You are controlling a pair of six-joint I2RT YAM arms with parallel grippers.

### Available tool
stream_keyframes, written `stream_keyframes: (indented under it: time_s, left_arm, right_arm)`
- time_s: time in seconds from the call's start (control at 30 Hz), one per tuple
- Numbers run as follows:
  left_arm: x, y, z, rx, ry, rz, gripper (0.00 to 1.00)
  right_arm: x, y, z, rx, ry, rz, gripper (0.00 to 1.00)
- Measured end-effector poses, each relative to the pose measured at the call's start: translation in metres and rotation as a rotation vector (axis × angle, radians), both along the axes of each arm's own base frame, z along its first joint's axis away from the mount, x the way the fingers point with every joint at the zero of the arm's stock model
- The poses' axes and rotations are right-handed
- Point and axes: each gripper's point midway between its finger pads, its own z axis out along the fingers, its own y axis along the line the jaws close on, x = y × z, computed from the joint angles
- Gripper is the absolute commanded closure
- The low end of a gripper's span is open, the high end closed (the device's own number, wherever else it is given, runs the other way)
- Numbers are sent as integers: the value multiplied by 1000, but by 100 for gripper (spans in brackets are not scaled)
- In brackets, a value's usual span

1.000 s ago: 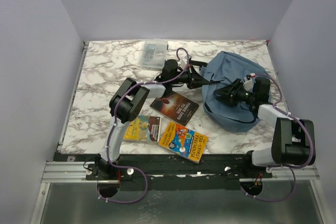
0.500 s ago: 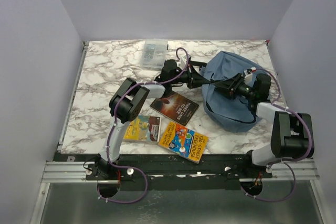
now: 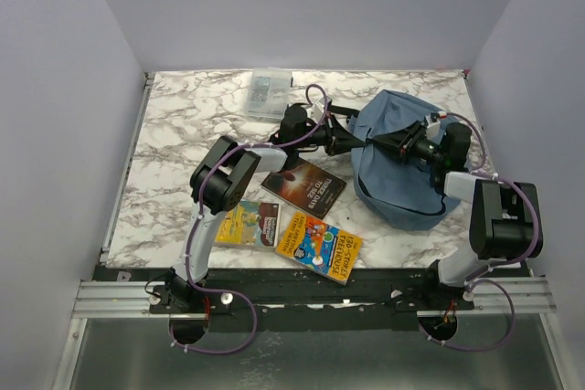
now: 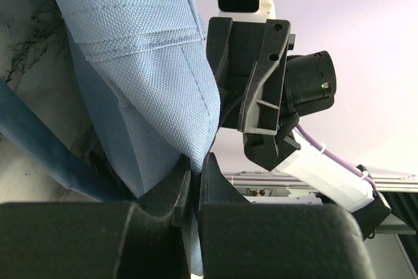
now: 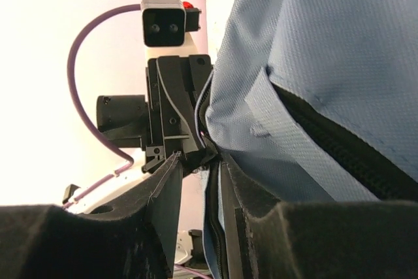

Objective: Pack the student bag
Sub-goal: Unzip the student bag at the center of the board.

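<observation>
Backpack (image 3: 402, 184) of soft dusty-blue woven fabric, rounded and slumped, at far right of glossy white-and-grey marbled tabletop (image 3: 183, 125). Left gripper (image 4: 194, 164) clamped tight on a stitched fold. Right gripper (image 5: 201, 161) narrow around the zipped edge, one black foam pad (image 5: 163, 187) not touching.

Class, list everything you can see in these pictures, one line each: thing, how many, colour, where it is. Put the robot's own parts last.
student bag: one, dusty blue with black zip, right side of the table.
clear box: one, transparent, far edge, left of the bag.
dark book: one, brown-black, mid-table.
yellow-brown book: one, near side, left.
orange-blue book: one, near edge, centre.
table: one, white and grey marble pattern.
left gripper: one, black, pinching the bag's fabric.
right gripper: one, black, jaws around the bag's zip edge, a gap showing.
</observation>
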Motion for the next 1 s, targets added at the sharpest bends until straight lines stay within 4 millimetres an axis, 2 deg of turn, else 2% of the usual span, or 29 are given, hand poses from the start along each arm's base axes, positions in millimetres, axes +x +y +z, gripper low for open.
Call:
stream_keyframes:
  time_s: [0.17,0.43,0.47,0.53,0.57,0.63,0.77,0.87,0.9,1.0]
  left_arm:
    - [-1,-1,1,-2,0,-3,100]
    - [-4,-4,1,-3,0,-10,100]
    - [-4,-4,1,-3,0,-10,100]
    - [-4,-4,1,-3,0,-10,100]
    - [-4,-4,1,-3,0,-10,100]
    - [-5,-4,2,-6,-4,-10,87]
    - [-7,-2,-2,-1,0,-9,48]
    - [-7,3,-5,4,13,-2,30]
    - [-6,5,-5,4,16,3,24]
    - [-3,8,-4,-2,26,14,22]
  right_arm:
    - [4,3,2,4,-13,9,74]
    - [7,15,9,-6,-39,38,74]
    - [7,16,9,-10,-43,40,78]
    - [8,17,8,-18,-46,44,98]
    - [7,17,8,-23,-47,44,100]
    - [8,16,5,-31,-39,40,100]
    - [8,16,2,-37,-31,33,100]
    - [8,16,2,-37,-30,33,100]
    - [8,16,2,-34,-27,33,100]
    - [5,17,2,-26,-16,33,100]
